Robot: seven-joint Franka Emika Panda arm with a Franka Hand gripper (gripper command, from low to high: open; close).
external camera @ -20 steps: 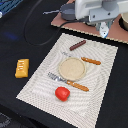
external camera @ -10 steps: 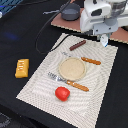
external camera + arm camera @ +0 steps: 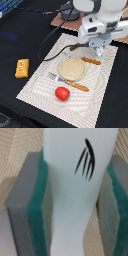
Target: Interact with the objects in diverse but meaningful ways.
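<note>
Your gripper, at two o'clock from the plate, grips a white piece between its pads; next, choose a bare placemat spot and lower

Against the earlier exterior pictures, I see the arm has come down and in over the mat, toward the round plate. A second ago the gripper hung well beyond the plate's far side, past the mat's edge. Half a second ago it was about halfway in. Now it hovers near the plate's far rim, towards the exterior view's right, just above the orange-handled knife that lies there. The white piece pinched between the pads has travelled in with it. The arm's white body now fills more of the picture beyond the plate, close over the dark brown sausage stick.
</note>
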